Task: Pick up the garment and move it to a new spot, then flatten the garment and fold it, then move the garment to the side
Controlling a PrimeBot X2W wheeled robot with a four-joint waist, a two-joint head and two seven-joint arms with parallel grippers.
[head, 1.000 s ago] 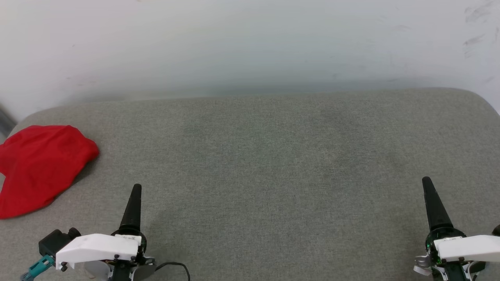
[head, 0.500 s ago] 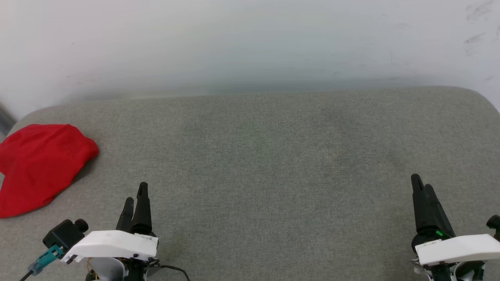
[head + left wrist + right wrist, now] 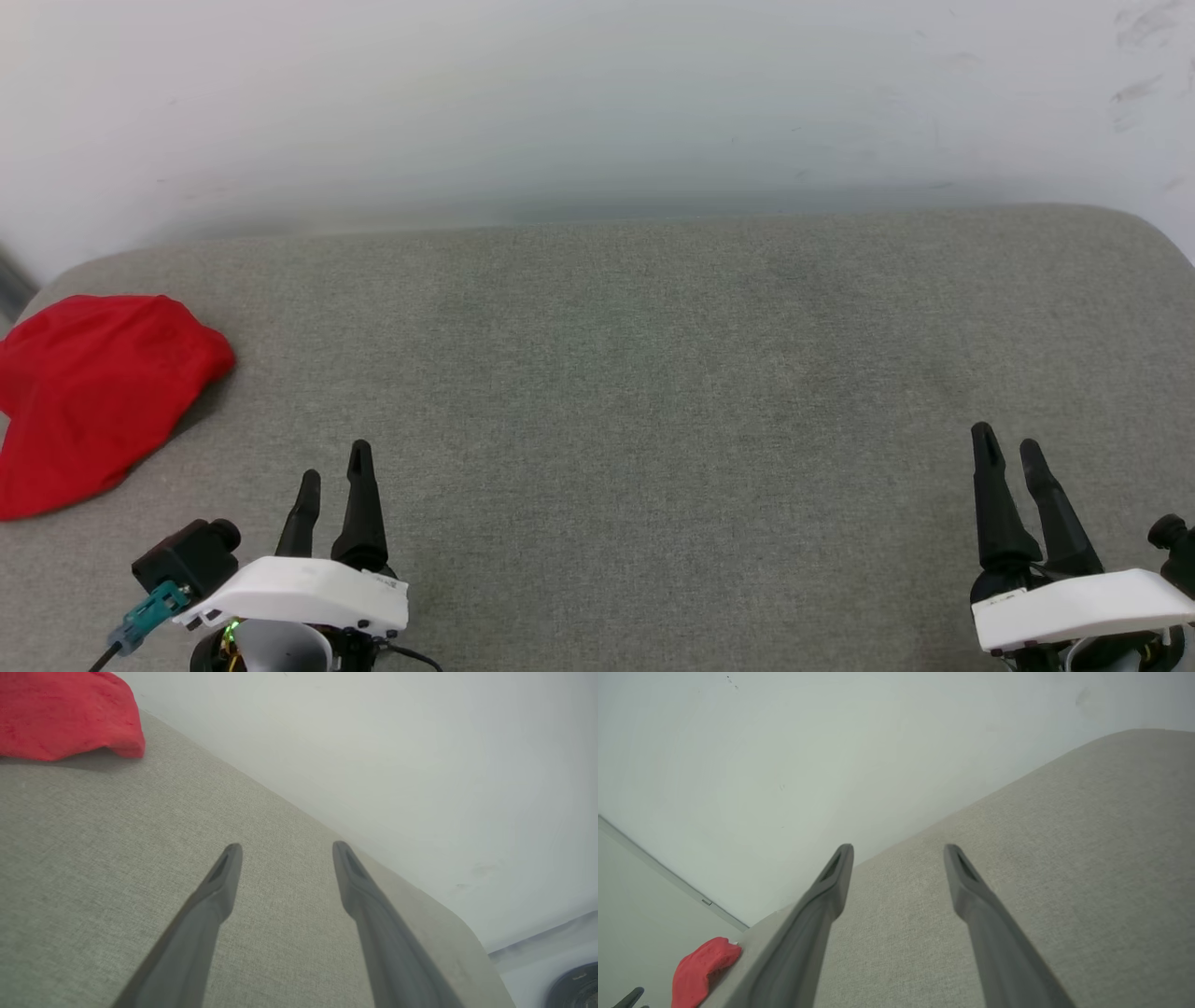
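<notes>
both wrists just rolled, fingers now side by side. left gripper (image 3: pixel 334 462) and right gripper (image 3: pixel 1006 443) spread, empty. garment (image 3: pixel 93 392) heaped at surface (image 3: pixel 653 373) far left, untouched, no grasp under way.

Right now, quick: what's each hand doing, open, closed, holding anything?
Left hand: open, holding nothing; the garment lies apart, off to its left.
Right hand: open, holding nothing.
</notes>
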